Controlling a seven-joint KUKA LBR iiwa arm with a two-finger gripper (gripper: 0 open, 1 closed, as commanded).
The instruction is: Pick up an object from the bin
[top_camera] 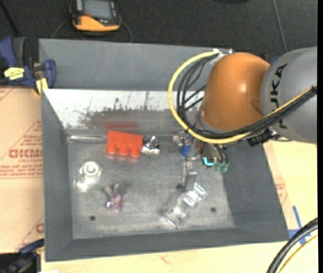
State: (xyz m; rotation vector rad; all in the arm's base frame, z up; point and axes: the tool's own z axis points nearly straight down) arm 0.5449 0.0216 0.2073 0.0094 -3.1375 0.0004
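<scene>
Clear plastic piece (184,206), ridged and see-through, lying flat and slanted on the floor of the grey bin (56,169), towards the front right. Further back near the middle, a red-orange block (123,144) with three rounded lobes along its front edge, flat on the floor, with a small shiny metal bit (150,145) just beside its right end. On the left, a clear round knob-topped piece (88,174) and, near it towards the front, a small purple thing (115,201), both apart from the rest.

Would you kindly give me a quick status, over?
Gripper by clear plastic piece, front right of bin. Nothing seen held. Red block and purple trinket apart, to the left.
</scene>
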